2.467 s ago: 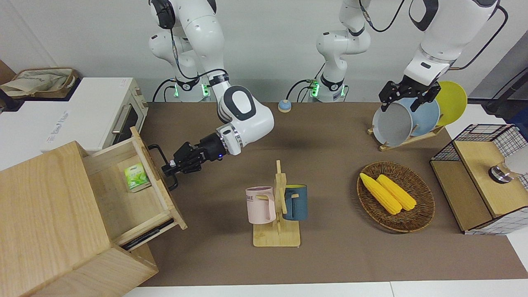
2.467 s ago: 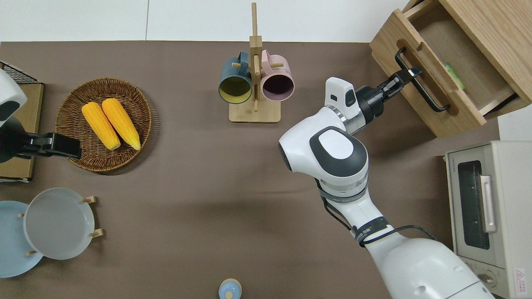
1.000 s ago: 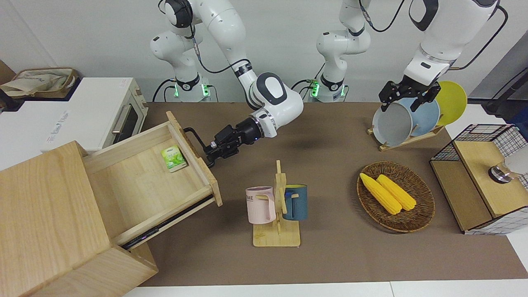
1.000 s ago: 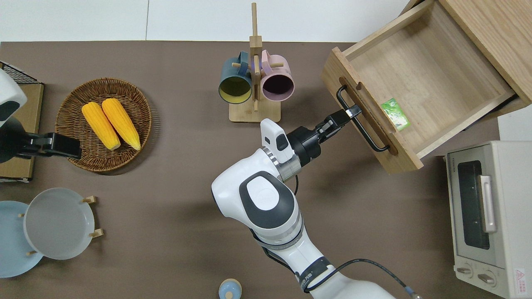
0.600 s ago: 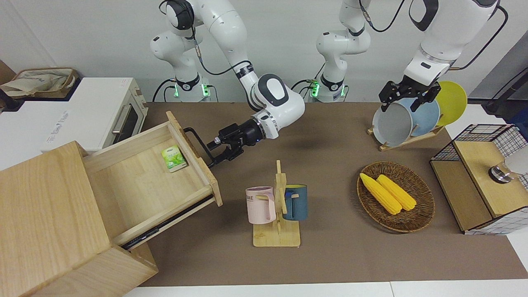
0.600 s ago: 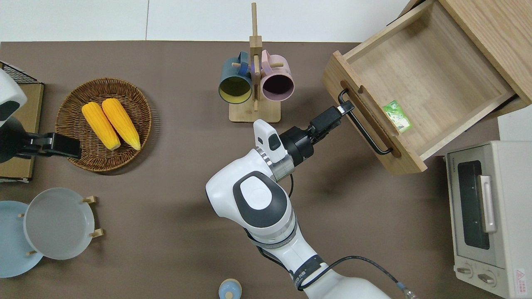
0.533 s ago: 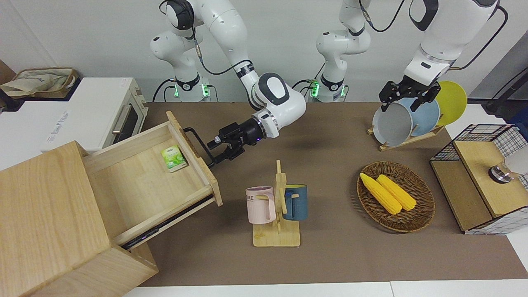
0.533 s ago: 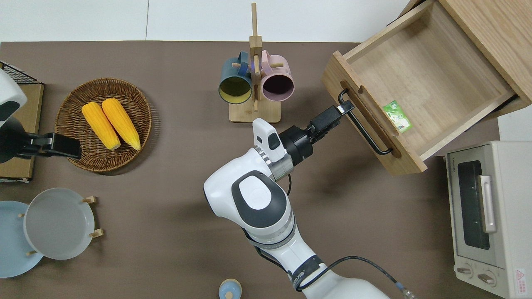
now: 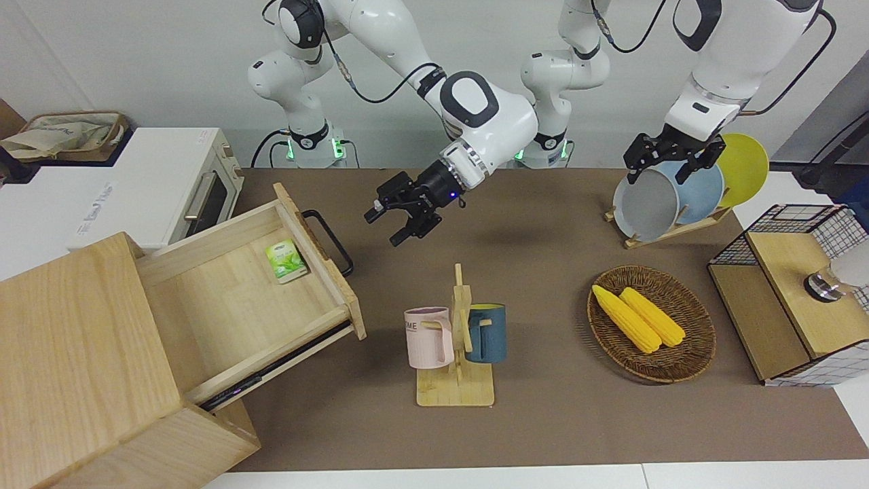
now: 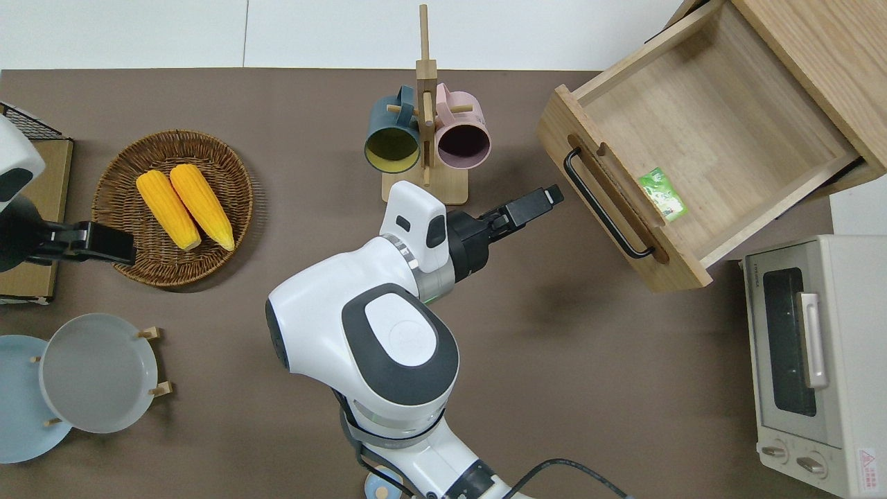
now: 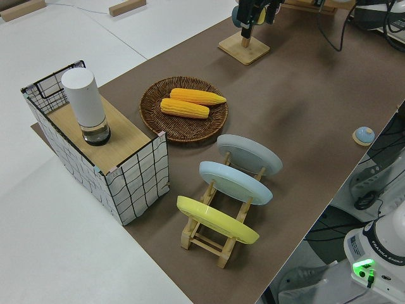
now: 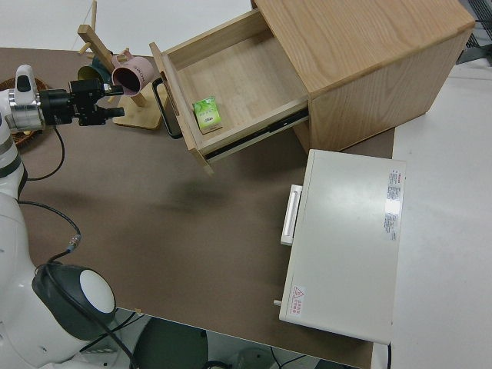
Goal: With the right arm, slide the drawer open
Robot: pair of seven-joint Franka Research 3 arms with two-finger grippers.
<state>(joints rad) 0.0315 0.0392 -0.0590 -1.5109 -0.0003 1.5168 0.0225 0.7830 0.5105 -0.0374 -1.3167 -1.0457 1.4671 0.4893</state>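
The right gripper [image 9: 384,223], fingers spread and empty, is hovering over bare tabletop clear of the drawer [image 9: 246,303], which is standing pulled out of its cabinet [image 9: 75,353] at the table's right-arm end.

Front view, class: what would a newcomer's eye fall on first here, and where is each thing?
The wooden drawer stands pulled far out of its cabinet at the right arm's end of the table, a small green packet lying inside. The right end effector hangs open over bare table, clear of the black handle. The left arm is parked.
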